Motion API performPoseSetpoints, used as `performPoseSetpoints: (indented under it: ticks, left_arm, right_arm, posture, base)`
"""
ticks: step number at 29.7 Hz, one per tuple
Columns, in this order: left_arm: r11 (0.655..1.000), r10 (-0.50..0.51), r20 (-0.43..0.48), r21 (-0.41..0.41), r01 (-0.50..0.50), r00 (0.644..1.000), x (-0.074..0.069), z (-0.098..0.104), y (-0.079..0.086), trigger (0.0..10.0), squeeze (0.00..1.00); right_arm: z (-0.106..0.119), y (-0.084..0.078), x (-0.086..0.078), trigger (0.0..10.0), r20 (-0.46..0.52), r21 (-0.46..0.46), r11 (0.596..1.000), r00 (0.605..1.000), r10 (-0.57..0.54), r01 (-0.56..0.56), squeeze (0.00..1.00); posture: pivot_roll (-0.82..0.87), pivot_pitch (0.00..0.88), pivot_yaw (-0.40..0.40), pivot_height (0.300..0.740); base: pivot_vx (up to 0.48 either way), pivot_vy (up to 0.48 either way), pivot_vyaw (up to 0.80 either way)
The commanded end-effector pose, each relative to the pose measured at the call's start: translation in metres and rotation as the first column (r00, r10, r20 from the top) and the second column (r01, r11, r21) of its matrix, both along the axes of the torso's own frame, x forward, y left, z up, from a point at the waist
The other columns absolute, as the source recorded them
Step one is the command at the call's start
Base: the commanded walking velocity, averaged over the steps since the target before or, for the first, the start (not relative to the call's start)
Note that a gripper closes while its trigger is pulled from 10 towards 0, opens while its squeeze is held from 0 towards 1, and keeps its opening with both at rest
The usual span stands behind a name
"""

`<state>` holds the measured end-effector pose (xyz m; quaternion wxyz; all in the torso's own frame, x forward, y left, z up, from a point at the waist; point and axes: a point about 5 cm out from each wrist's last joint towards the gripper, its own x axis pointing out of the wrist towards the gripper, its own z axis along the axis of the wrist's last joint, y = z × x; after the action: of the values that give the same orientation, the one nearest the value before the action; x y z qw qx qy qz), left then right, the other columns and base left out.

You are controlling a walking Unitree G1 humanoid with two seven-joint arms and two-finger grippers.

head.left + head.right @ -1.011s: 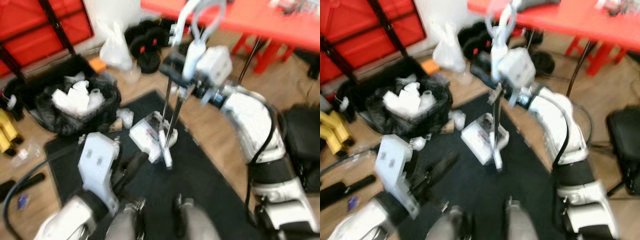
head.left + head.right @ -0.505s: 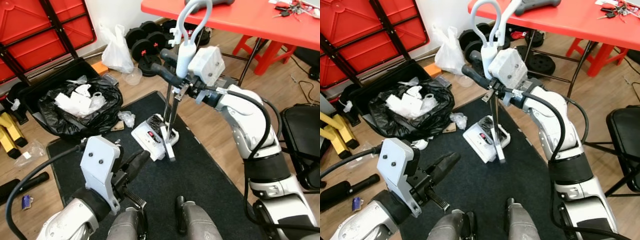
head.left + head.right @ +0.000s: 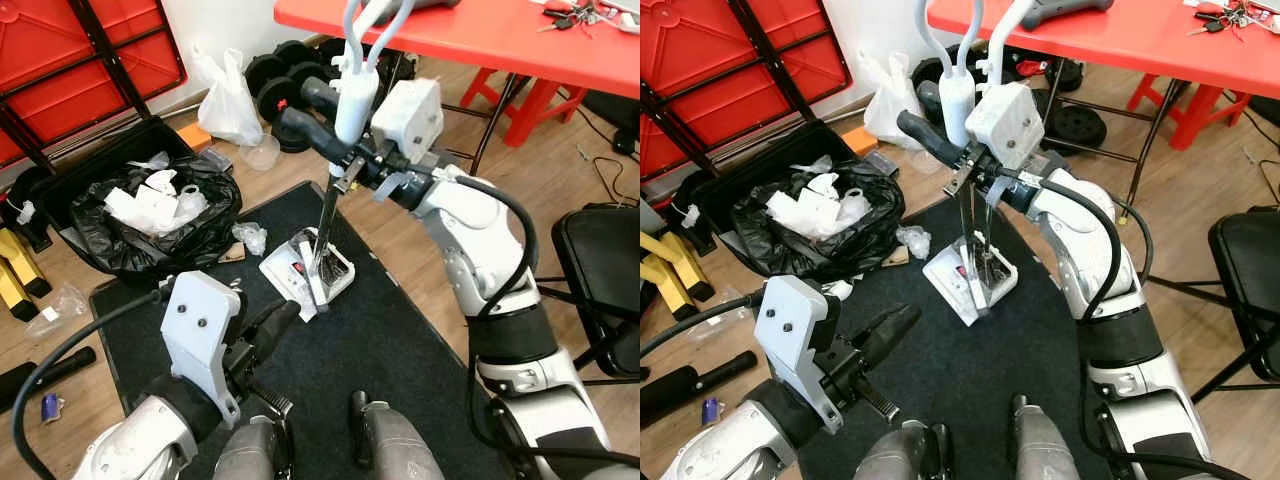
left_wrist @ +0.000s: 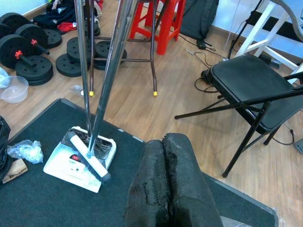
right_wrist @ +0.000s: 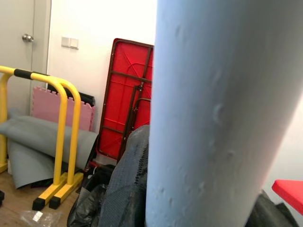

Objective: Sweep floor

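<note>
Right gripper (image 3: 940, 140) clamped on the broom handle (image 3: 956, 95), pale grip seen close in the wrist view. Bristles (image 4: 90, 151) resting in the white dustpan (image 3: 300, 272) on the dark mat (image 3: 400, 340). Left gripper (image 4: 165, 184) pressed together, empty, high above the mat.

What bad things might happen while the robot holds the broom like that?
The right claw grips both the broom and the dustpan by their tall handles, so one might slip and topple. The crumpled wrapper lies beside the dustpan, so a sweep may miss it. The black trash bag is close by, and a wide swing could snag it.
</note>
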<state>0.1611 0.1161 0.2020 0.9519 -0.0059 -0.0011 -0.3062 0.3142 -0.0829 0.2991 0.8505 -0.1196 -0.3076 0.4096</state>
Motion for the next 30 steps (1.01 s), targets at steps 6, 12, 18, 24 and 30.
performPoseSetpoints:
  ticks: [6, 12, 18, 24, 30]
  left_arm:
    - [1.000, -0.022, -0.012, -0.002, 0.022, 1.000, -0.001, -0.003, -0.001, 10.0, 0.00]
    - [1.000, -0.021, -0.014, -0.002, 0.021, 1.000, -0.001, -0.004, -0.001, 10.0, 0.00]
    - [1.000, -0.024, -0.019, -0.001, 0.024, 1.000, 0.001, -0.006, -0.001, 10.0, 0.00]
    - [1.000, -0.022, -0.023, 0.001, 0.022, 1.000, 0.003, -0.009, 0.000, 10.0, 0.00]
    - [1.000, -0.017, -0.018, 0.002, 0.017, 1.000, 0.004, -0.009, 0.000, 10.0, 0.00]
  right_arm:
    - [0.019, 0.008, -0.012, 10.0, 0.039, 0.085, 0.991, 0.994, 0.103, -0.106, 0.00]
    - [0.019, 0.016, -0.019, 10.0, -0.029, 0.105, 0.974, 0.978, 0.206, -0.202, 0.00]
    - [0.006, 0.025, -0.025, 10.0, -0.090, 0.093, 0.966, 0.964, 0.251, -0.243, 0.00]
    - [-0.026, 0.036, -0.026, 10.0, -0.172, 0.015, 0.974, 0.959, 0.226, -0.226, 0.00]
    - [-0.059, 0.028, -0.004, 10.0, -0.138, -0.164, 0.983, 0.989, 0.060, -0.082, 0.00]
  posture:
    - [-0.06, 0.267, 0.008, 0.740]
    - [-0.06, 0.257, 0.007, 0.740]
    - [-0.05, 0.237, 0.007, 0.740]
    - [-0.05, 0.220, 0.006, 0.740]
    - [-0.05, 0.218, 0.010, 0.740]
  base:
    - [0.000, 0.000, 0.00]
    - [0.000, 0.000, 0.00]
    - [0.000, 0.000, 0.00]
    - [0.000, 0.000, 0.00]
    - [0.000, 0.000, 0.00]
